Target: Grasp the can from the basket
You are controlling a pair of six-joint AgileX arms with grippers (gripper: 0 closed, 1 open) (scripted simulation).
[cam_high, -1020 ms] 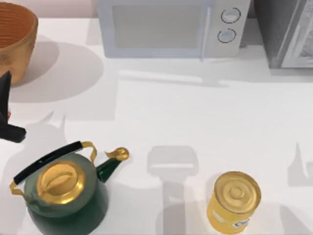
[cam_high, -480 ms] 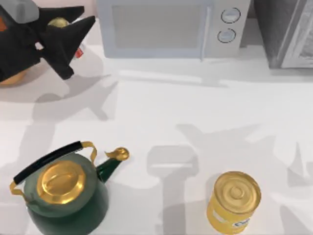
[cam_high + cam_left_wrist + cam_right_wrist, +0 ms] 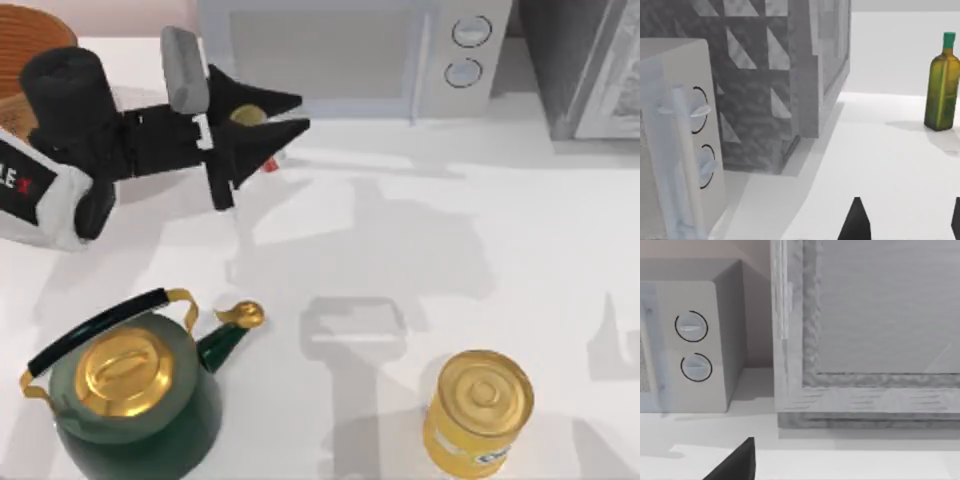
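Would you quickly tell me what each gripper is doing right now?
Left gripper: shut on the can, held above the table, right of the basket.
Right gripper: cannot be told.

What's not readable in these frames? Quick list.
- The can, top view: a dull-gold top shows between the left gripper fingers; its side is mostly covered by them.
- The basket, top view: cut off by the picture's edge and covered by the left arm; its inside cannot be checked.
- Right gripper, right wrist view: one dark fingertip at the edge; its spread cannot be told.
- Yellow can, top view: label too small and steeply angled to read.
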